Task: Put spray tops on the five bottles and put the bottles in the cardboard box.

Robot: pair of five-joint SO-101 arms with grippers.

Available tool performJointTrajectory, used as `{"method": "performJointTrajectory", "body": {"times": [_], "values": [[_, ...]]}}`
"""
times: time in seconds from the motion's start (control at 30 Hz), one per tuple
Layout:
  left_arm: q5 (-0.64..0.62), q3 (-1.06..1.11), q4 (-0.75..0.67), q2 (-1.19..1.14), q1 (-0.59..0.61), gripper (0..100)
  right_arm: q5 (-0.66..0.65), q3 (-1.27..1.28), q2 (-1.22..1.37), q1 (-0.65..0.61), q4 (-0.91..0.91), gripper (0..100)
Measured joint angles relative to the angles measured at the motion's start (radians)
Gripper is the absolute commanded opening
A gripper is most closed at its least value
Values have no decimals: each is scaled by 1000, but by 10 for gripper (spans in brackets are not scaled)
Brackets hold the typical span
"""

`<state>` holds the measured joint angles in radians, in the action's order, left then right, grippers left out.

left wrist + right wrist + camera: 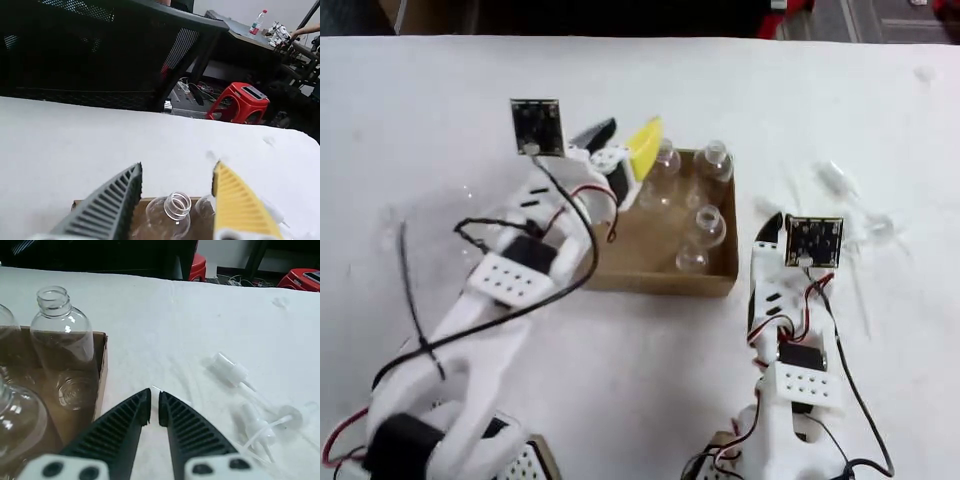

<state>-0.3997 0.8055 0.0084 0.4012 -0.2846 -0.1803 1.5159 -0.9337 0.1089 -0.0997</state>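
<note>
The spray tops [230, 369] lie on their sides on the bench [440, 110], ahead of the right tool [154, 407] and on the side away from the cardboard box [660, 282], so the right arm is the nearer one. The right tool is clenched almost tip to tip and carries nothing, and the bench between it and the tops is unobstructed. The left tool [177, 165] is released, its jaws spread above the bare threaded neck of an uncapped bottle [177, 205] standing in the box.
</note>
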Motion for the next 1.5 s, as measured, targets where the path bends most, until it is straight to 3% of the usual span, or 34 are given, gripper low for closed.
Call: {"method": "performJointTrajectory", "body": {"times": [0.27,0.43,0.53,0.73,0.97,1.1,1.3,1.5], "values": [[0,0,77,126,161,214,0,0,0,0,0,21],[25,-123,308,127,242,214,0,0,0,0,0,21],[175,-233,523,127,267,214,0,0,0,0,0,21],[591,-354,902,101,382,214,0,0,0,0,0,21],[680,-356,1211,97,661,215,0,0,0,0,0,21],[832,-356,1303,97,841,215,0,0,0,0,0,21],[1082,-356,1315,97,1049,216,0,0,0,0,0,21],[1536,-272,1355,98,1172,215,0,0,0,-2,0,21]]}}
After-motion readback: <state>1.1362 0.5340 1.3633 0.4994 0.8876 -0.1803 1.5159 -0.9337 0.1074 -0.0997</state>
